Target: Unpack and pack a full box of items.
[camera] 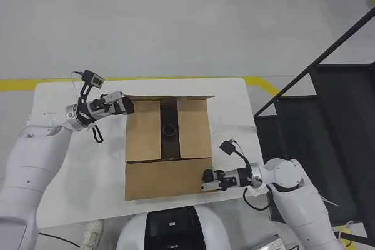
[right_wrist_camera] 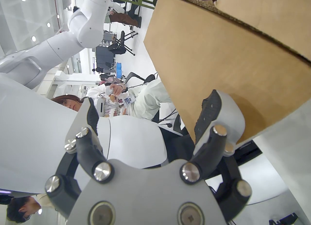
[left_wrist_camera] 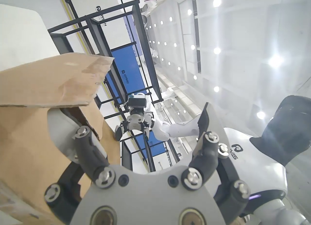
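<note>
A brown cardboard box (camera: 168,147) stands in the middle of the white table (camera: 69,181). Its two side flaps are folded inward, and the dark gap between them shows a round black item (camera: 169,130). My left gripper (camera: 122,104) is at the box's far left corner. In the left wrist view it (left_wrist_camera: 132,126) is open, one finger (left_wrist_camera: 63,128) beside the cardboard (left_wrist_camera: 48,82) under a raised flap. My right gripper (camera: 207,180) sits at the near right corner. It (right_wrist_camera: 148,116) is open too, one pad (right_wrist_camera: 209,111) against the box wall (right_wrist_camera: 218,53).
A black metal rack (camera: 325,125) stands just off the table's right side. Bare table lies left of the box and along the far edge. The box's near panel reaches close to the table's front edge.
</note>
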Robot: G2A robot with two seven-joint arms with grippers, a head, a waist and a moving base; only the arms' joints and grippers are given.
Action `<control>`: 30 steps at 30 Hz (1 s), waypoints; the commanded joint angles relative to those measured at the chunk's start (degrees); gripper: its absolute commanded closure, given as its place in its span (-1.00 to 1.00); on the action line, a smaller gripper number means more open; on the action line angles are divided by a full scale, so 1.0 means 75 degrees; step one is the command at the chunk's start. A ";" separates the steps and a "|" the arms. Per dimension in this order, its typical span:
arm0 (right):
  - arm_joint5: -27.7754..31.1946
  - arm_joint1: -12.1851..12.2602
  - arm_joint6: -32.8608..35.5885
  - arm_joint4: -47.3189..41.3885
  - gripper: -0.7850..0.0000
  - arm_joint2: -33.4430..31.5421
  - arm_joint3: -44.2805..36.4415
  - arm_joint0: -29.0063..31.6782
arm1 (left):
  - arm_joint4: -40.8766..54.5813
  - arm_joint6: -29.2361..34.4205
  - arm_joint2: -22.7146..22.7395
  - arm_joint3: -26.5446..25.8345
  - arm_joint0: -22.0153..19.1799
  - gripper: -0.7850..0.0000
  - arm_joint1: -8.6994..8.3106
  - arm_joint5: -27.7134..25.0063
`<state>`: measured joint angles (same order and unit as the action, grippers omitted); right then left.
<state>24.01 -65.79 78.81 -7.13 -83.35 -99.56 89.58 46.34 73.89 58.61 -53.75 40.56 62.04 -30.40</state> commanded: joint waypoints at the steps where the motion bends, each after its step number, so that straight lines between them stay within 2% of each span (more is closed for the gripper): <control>1: -0.0015 0.0019 -0.0010 0.0134 -1.00 0.0102 -0.0006 -0.0001 | 0.0074 -0.0042 -0.0101 0.0325 -0.0273 -1.00 0.0095 -0.0041; 8: -0.0113 0.0087 -0.0104 0.0664 -1.00 0.0439 0.0040 -0.0052 | -0.0086 -0.0683 -0.0609 0.1737 -0.1253 -1.00 0.0525 -0.0243; 11: -0.0160 0.0114 -0.0264 0.0956 -1.00 0.0600 0.0037 -0.0069 | -0.0648 -0.1598 -0.0976 0.2568 -0.1724 -1.00 0.0793 -0.0405; 16: -0.0213 0.0172 -0.0203 0.1266 -1.00 0.0826 0.0025 -0.0059 | -0.1405 -0.2432 -0.1462 0.3481 -0.2199 -1.00 0.1168 -0.0576; 22: -0.0253 0.0238 -0.0384 0.1736 -1.00 0.1012 -0.0018 -0.0065 | -0.2333 -0.2910 -0.1972 0.4258 -0.2534 -1.00 0.1540 -0.0330; 30: -0.0400 0.0293 -0.0984 0.2235 -1.00 0.1254 -0.0018 -0.0088 | -0.3348 -0.3036 -0.2385 0.4845 -0.2727 -1.00 0.1836 -0.0265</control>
<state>21.21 -63.61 72.29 9.30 -74.13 -99.73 88.99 21.32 51.18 40.68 -17.87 20.19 75.64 -32.16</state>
